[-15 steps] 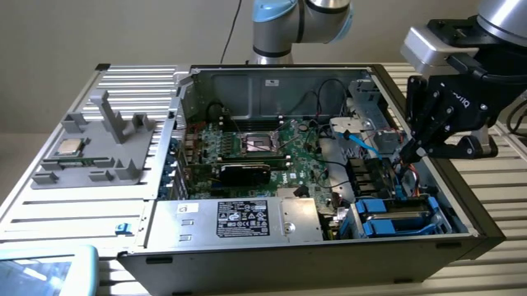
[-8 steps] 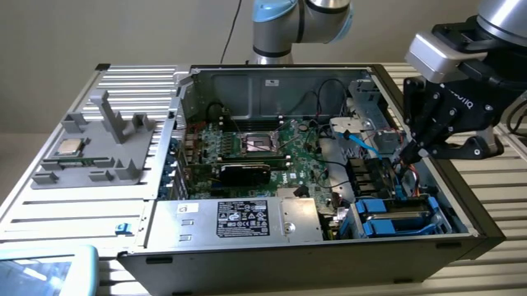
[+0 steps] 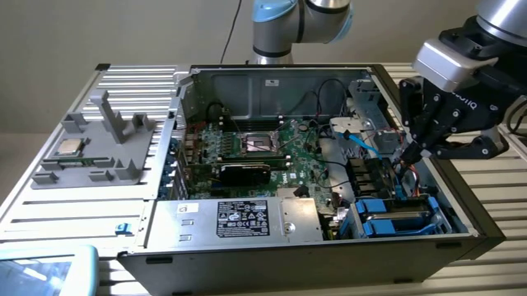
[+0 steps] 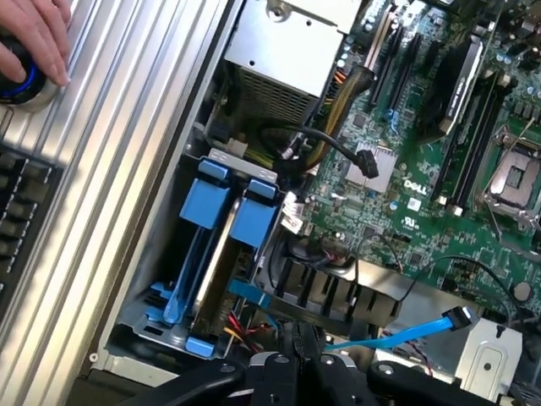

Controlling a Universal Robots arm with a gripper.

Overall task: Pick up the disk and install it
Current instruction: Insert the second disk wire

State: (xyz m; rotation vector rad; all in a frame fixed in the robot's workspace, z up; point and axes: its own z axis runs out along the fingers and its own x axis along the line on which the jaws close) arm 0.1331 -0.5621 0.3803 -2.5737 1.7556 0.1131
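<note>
The gripper (image 3: 409, 155) is seen closed, its black fingers drawn together with nothing visibly held between them; it hangs over the open computer case (image 3: 461, 203) near the case's wall on the exterior view's right, just above the fan area and the loose cables there. In the wrist view the gripper (image 4: 297, 362) appears as dark finger bodies pressed close, poised over a light blue flat cable (image 4: 397, 333) and a few red and black wires, though contact with any of them cannot be confirmed. The disk (image 3: 395, 216) is found seated in the drive bay at the front corner of the case on the exterior view's right, below the gripper and apart from it; its blue carrier rails are seen standing on edge in the bay. In the wrist view the disk (image 4: 221, 245) is shown as a thin silver body between two blue carrier pieces, slotted into the metal bay beside the ribbed table surface (image 4: 127, 169). The green motherboard (image 3: 263, 148) is laid out across the middle of the case, and a silver power supply (image 3: 239, 219) with a black label is set along the front wall. A hand (image 4: 34, 38) is rested on a round knob at the table's edge
</note>
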